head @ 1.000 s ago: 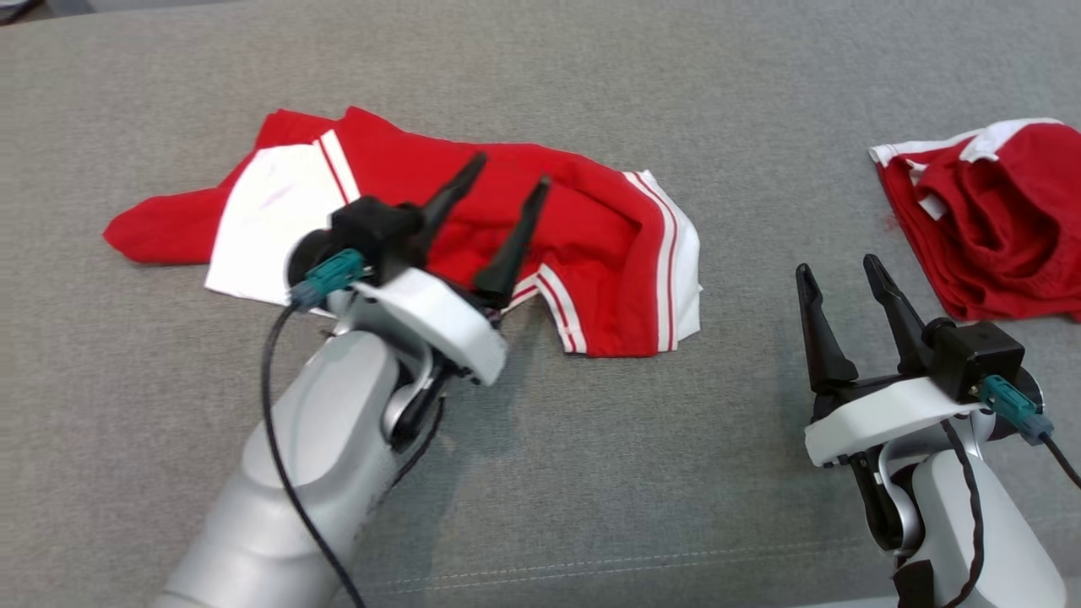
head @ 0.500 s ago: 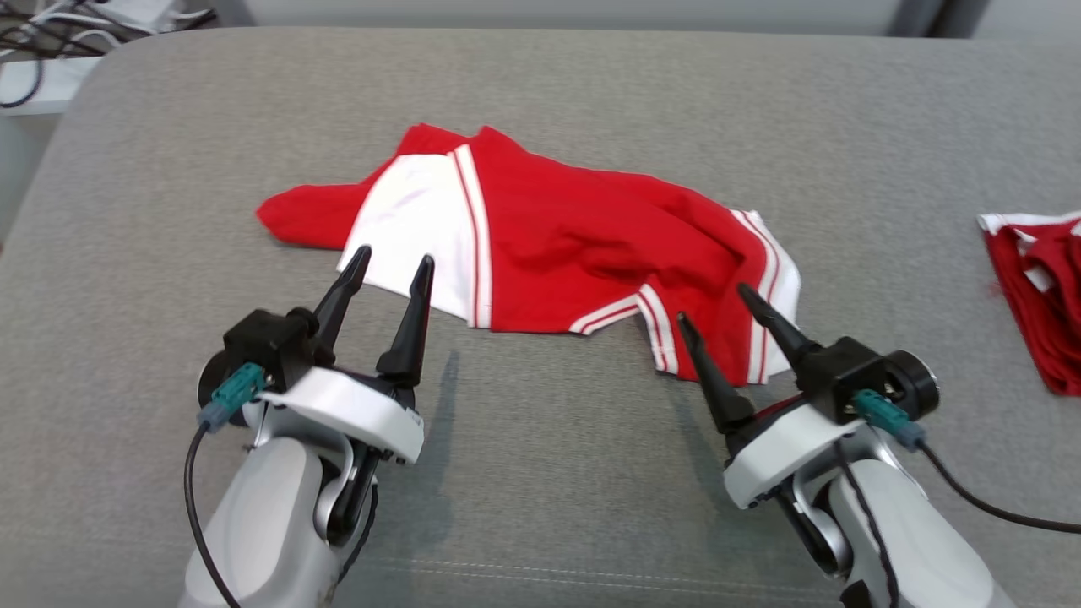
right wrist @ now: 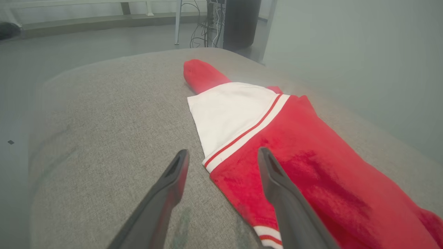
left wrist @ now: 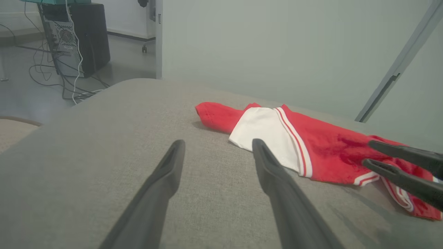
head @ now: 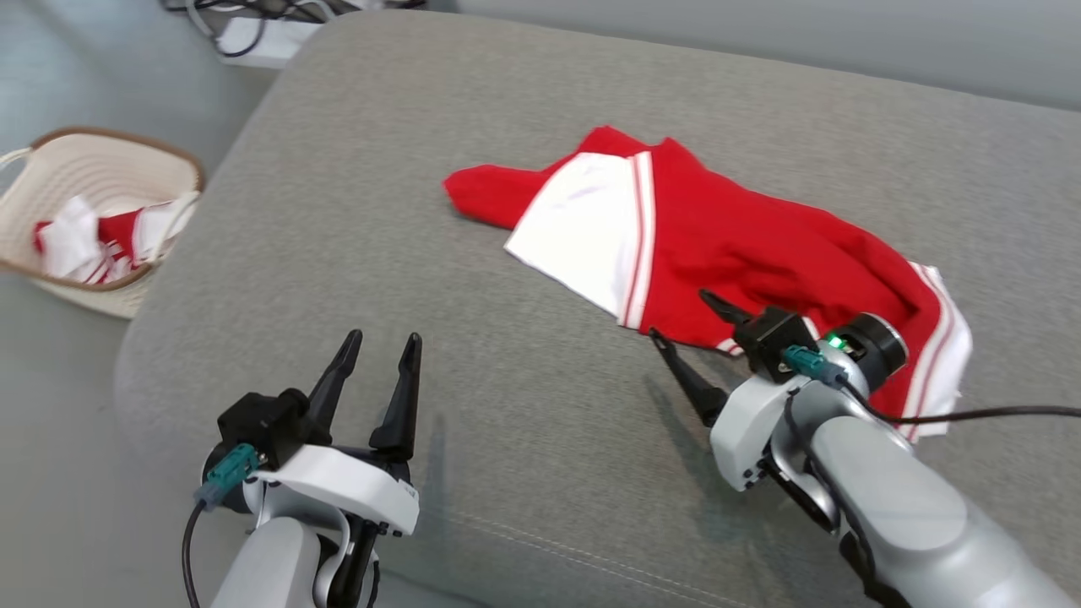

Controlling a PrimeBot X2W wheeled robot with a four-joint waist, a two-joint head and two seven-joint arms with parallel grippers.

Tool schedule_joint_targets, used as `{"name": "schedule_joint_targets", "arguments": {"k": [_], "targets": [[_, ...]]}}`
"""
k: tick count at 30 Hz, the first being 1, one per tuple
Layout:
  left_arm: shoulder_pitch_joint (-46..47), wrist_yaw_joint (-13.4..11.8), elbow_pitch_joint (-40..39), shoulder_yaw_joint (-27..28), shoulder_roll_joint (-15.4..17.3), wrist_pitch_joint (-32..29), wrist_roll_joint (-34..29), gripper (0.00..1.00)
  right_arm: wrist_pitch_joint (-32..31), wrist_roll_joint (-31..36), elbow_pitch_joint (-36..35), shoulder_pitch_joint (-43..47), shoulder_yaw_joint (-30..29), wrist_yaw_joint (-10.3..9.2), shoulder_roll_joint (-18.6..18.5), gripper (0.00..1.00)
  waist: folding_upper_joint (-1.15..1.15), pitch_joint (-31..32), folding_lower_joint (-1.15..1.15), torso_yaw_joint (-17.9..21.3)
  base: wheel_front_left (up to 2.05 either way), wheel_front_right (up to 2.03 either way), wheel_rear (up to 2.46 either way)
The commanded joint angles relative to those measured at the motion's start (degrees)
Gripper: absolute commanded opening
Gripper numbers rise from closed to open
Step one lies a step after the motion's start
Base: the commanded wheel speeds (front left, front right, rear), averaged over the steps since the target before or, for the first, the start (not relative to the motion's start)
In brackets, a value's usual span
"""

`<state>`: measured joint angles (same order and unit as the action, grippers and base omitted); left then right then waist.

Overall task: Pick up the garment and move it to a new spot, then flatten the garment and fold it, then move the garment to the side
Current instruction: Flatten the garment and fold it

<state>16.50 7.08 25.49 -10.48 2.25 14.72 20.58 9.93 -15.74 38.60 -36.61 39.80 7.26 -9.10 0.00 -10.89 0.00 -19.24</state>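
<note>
The garment (head: 743,245) is red with white panels and stripes. It lies spread and creased on a grey upholstered surface (head: 507,380). My left gripper (head: 384,338) stands open near the front left, well short of the cloth. My right gripper (head: 680,314) is open too, low at the garment's near edge, fingers pointing left. In the left wrist view the garment (left wrist: 311,148) lies ahead to the right of my open left gripper (left wrist: 218,143), with the right gripper (left wrist: 367,152) beside the cloth. In the right wrist view, my right gripper (right wrist: 223,152) straddles the edge of the garment (right wrist: 294,148). Neither holds anything.
A woven basket (head: 110,137) with red and white clothes stands on the floor to the left. Cables and a white power strip (head: 253,34) lie beyond the surface's rounded far left corner. A dark computer tower (left wrist: 83,34) stands further back. A stitched seam (head: 549,540) runs near the front.
The head camera has swung left, bringing the basket in and losing a second red garment at right. My left gripper drew back off the garment; my right gripper came up to its near edge.
</note>
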Motion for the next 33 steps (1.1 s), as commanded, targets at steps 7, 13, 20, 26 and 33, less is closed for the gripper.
{"name": "schedule_joint_targets", "arguments": {"k": [7,13,20,26,33], "targets": [[-1.07,0.37,-1.78,0.11,0.65,0.28,3.10,1.00,-2.46,-1.41,7.83,-4.10,1.49,0.23,-0.52,1.00,0.00,-0.73,0.00,-9.11,0.00,0.00,0.00],[-1.47,0.38,-2.07,-0.89,0.64,0.28,4.76,1.00,-4.46,0.80,14.78,-7.01,1.16,0.23,-1.27,1.00,0.00,-1.91,0.00,-11.85,0.00,0.00,0.00],[-1.56,0.20,-2.25,-1.24,0.64,0.28,6.22,1.00,-9.45,2.29,21.08,-8.43,2.95,0.23,0.01,1.00,0.00,-3.11,0.00,-12.48,0.00,0.00,0.00],[-1.03,-0.12,-2.55,-1.70,0.64,0.28,7.19,1.00,-8.85,0.85,22.61,-9.93,3.18,0.23,-0.97,0.00,0.00,-3.07,0.00,-12.30,0.00,0.00,0.00],[-1.83,-0.11,-2.53,-1.12,0.63,0.28,6.12,1.00,-0.03,-4.28,19.10,-10.98,-1.30,0.23,-3.83,0.00,0.00,-1.22,0.00,-9.16,0.00,0.00,0.00]]}}
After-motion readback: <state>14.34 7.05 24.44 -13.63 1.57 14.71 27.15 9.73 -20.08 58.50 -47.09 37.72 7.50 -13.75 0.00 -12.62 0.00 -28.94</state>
